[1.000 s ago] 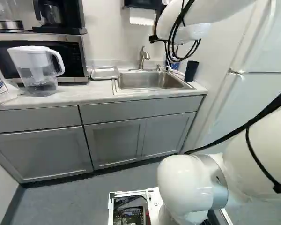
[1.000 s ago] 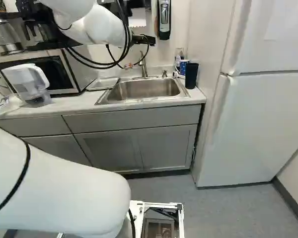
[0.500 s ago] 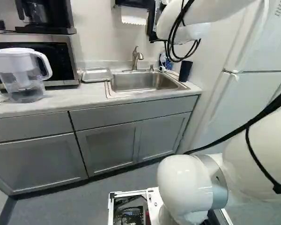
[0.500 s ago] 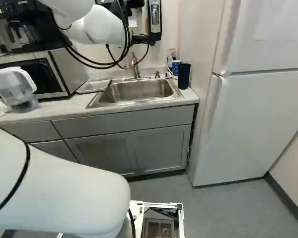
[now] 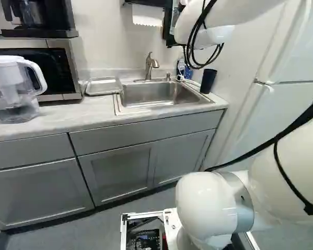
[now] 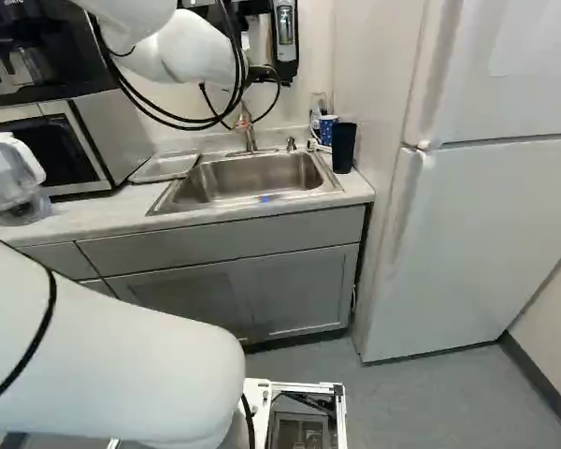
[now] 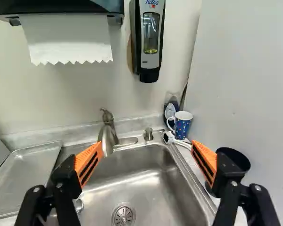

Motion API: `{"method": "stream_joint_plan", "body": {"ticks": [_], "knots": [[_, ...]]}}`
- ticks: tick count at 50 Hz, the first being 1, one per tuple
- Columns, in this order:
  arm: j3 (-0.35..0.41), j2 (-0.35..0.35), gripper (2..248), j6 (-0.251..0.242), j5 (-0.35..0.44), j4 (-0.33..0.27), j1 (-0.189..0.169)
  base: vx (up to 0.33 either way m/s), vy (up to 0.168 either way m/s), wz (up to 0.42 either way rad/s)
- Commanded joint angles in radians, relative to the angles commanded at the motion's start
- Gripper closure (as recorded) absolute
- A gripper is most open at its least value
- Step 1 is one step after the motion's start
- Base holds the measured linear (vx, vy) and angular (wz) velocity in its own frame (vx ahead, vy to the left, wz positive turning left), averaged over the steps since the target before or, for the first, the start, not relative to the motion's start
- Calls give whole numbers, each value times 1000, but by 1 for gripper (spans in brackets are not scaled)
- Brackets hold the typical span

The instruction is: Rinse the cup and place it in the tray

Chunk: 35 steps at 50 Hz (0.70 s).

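Holding its fingers apart, the tool [image 7: 147,144] faces the sink's [image 7: 151,181] back.
The patterned mug [image 7: 183,126], likely the cup meant, stands off the sink's far corner, fridge [image 6: 505,215] side, so reaching should go forward and fridgeward, past the black tumbler [image 6: 344,147]. Opposite, beside the sink, the tray [image 7: 23,174] looks bare.
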Motion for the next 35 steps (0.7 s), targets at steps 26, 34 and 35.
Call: {"method": "stream_joint_plan", "body": {"ticks": [26,34,35], "knots": [[0,0,3,0,0,0,0,106,-2,-20],[-2,-2,3,0,0,0,0,18,-1,-7],[-2,-2,3,0,0,0,0,0,0,0]]}}
